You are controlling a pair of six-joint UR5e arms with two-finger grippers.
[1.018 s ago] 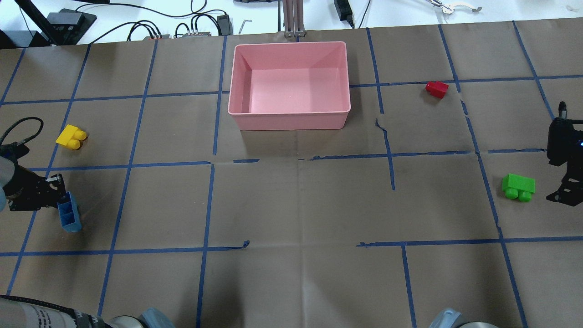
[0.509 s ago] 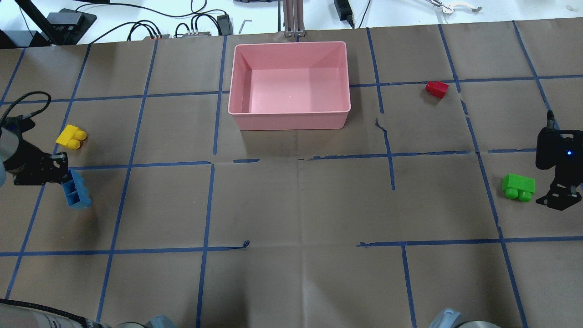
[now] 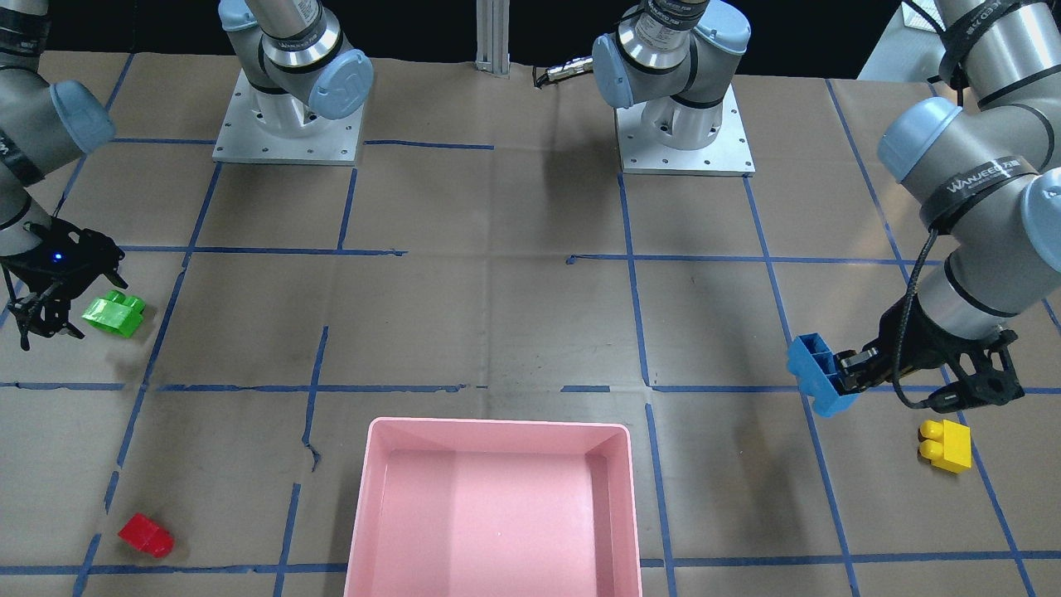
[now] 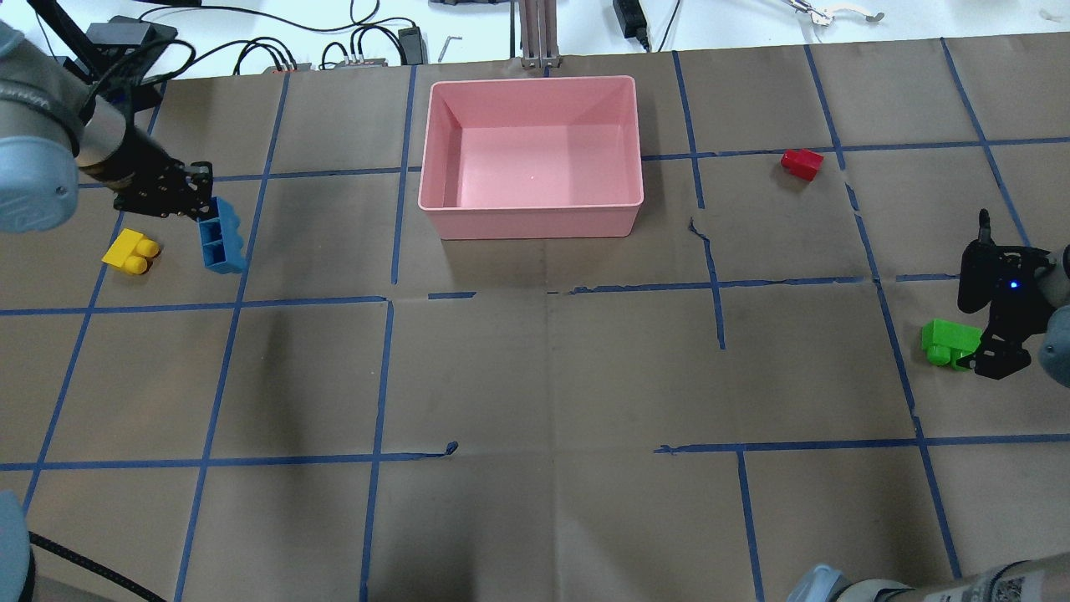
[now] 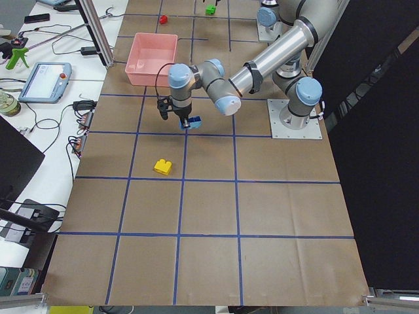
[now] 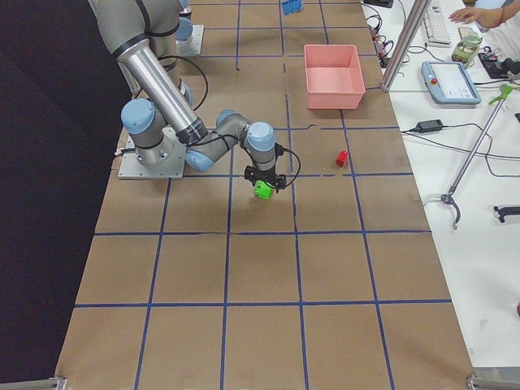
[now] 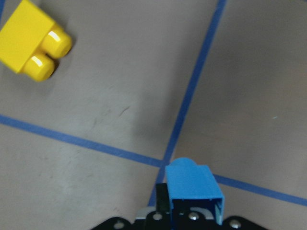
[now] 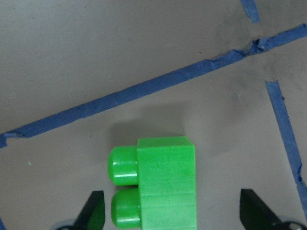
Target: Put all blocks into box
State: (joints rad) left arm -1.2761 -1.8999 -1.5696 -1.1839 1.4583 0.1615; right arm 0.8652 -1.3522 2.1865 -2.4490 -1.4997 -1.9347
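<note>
Handling: likely light, stiff, slick plastic | left gripper [image 3: 850,371] clenched on blue block [image 4: 222,237] | right gripper [image 8: 175,213] spread astride green block [image 8: 165,177] | pinch flat sides, not studs

The pink box [image 4: 532,221] sits open-topped at the table's far middle, with all four blocks outside it. The blue block [image 4: 222,244] hangs from the left gripper [image 4: 203,207], seemingly clear of the table, hollow underside showing, near the yellow block [image 4: 130,252]. The green block [image 4: 945,339] and red block [image 4: 802,163] lie far right, well apart.
</note>
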